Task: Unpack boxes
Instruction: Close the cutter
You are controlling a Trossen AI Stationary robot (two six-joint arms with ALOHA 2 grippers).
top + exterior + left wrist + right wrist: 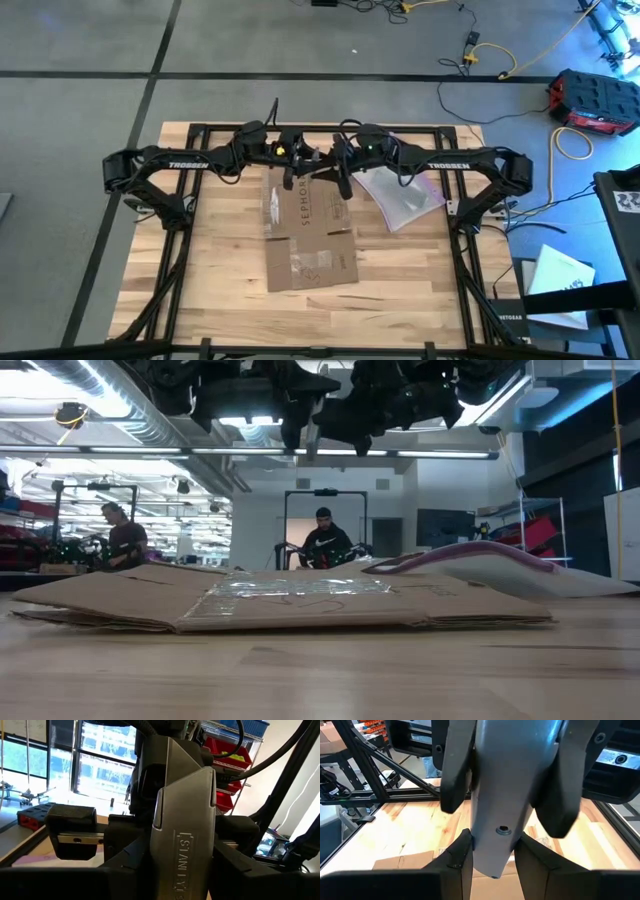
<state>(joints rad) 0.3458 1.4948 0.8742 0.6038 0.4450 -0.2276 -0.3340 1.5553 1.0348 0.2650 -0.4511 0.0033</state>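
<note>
i have the box (308, 232) flattened mid-table, sephora side up. both hands meet above its far edge: left hand (291, 172) and right hand (344, 178) each clamp the grey knife tool (506, 795), seemingly passing it across. bag (402, 194) lies right.

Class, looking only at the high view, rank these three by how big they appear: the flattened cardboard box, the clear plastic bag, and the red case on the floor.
1. flattened cardboard box, clearly the largest.
2. and 3. clear plastic bag and red case look similar; the arms hide part of the bag and the picture's edge crops the case, so I would not rank them.
</note>
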